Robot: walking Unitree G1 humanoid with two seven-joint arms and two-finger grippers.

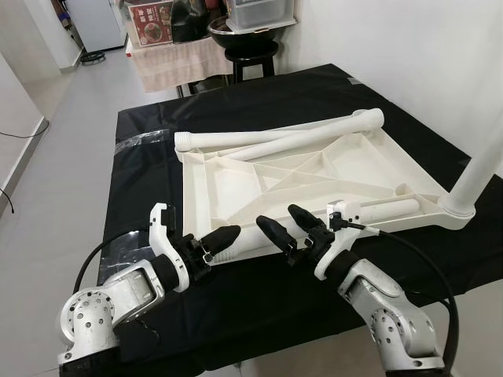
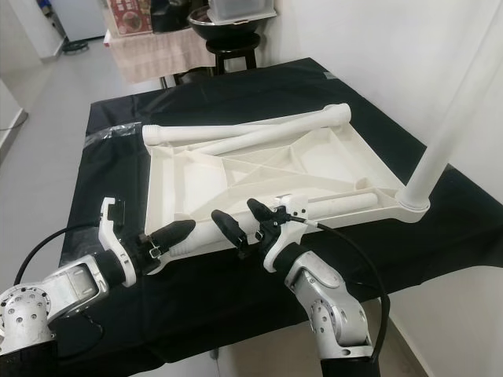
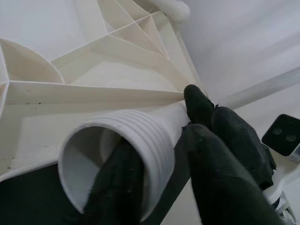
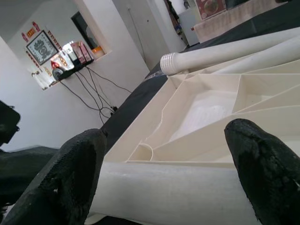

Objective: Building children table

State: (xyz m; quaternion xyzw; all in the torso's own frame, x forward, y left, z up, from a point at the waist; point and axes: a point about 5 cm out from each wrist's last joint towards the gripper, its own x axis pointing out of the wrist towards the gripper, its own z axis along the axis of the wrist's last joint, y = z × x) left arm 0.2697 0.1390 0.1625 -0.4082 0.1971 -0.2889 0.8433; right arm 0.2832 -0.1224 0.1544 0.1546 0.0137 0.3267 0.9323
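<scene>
White plastic table leg tube [image 1: 251,239] lies sideways between our hands: our left gripper [image 1: 222,238] is partly open, one finger inside its ridged end, our right gripper [image 1: 284,221] gapes wide over its middle.

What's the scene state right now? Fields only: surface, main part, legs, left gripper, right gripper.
surface: black-covered table
main part: white tabletop, upside down, ribs showing
legs: one upright leg at the right corner; two loose legs along the far edge; one near leg along the near edge
left gripper: partly open, one finger inside the near leg's threaded end
right gripper: open, fingers straddling the near leg
</scene>
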